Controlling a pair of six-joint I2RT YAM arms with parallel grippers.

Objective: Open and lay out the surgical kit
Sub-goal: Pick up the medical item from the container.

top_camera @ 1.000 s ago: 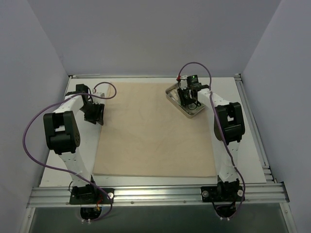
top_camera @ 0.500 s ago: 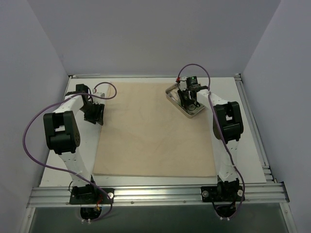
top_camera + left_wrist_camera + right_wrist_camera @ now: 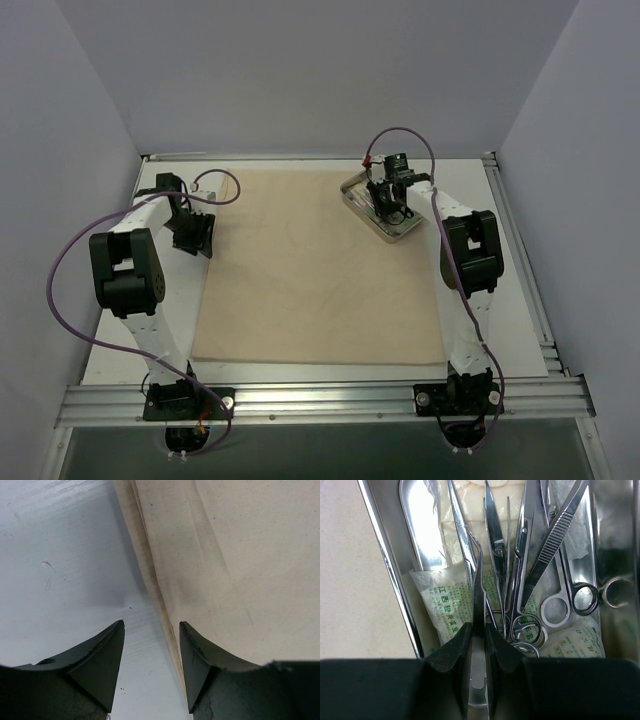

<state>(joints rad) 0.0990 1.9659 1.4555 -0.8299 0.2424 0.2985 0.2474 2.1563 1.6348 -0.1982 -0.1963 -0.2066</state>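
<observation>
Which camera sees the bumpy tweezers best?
The right wrist view: the tweezers lie close up in the tray, ribbed grip clear. The top view shows only the small tray, with the right gripper over it. The left wrist view shows just cloth and table.

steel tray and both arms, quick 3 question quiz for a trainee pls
1. True or false: the left fingers grip the cloth.
2. What do the right fingers pinch? A packet, B tweezers, C scissors.
3. Fill in: the tray sits at the cloth's far ___ corner.
Key: 1 false, they stand open over its edge; 2 B; 3 right.
</observation>
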